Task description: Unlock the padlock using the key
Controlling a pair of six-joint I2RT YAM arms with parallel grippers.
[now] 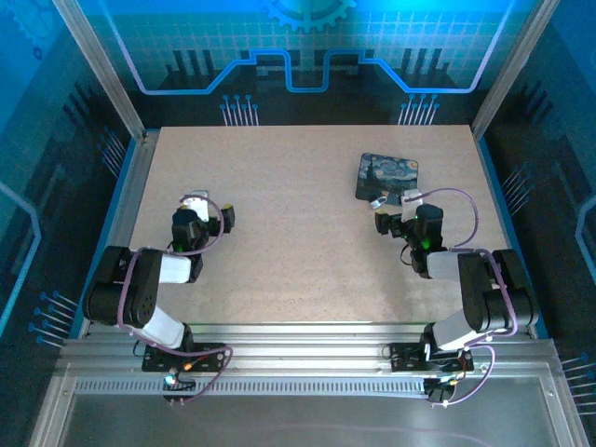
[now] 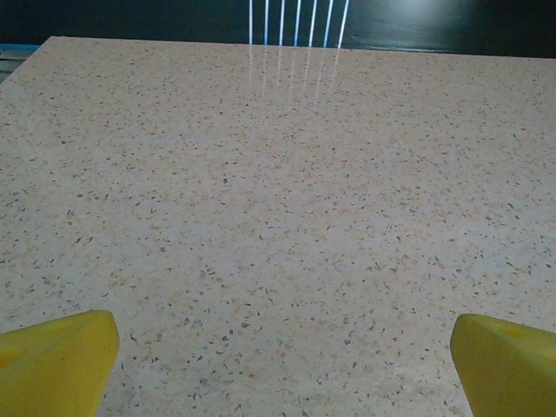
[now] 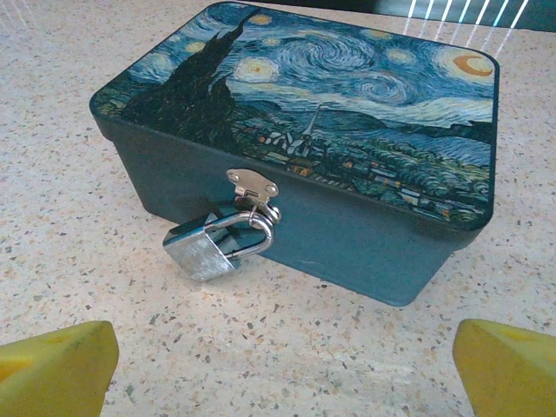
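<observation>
The small silver padlock (image 3: 213, 248) hangs shut by its shackle from the hasp on the front of a blue swirl-painted box (image 3: 347, 95), its body resting on the table. In the top view the padlock (image 1: 376, 201) sits at the box's near edge. My right gripper (image 3: 282, 365) is open just short of it, yellow fingertips (image 3: 61, 365) wide apart with nothing between them. My left gripper (image 2: 282, 356) is open over bare tabletop on the left side (image 1: 212, 207). The key is out of view.
The box (image 1: 386, 177) stands at the back right of the speckled table (image 1: 298, 261). Metal frame posts and blue walls close the table in on the left, right and back.
</observation>
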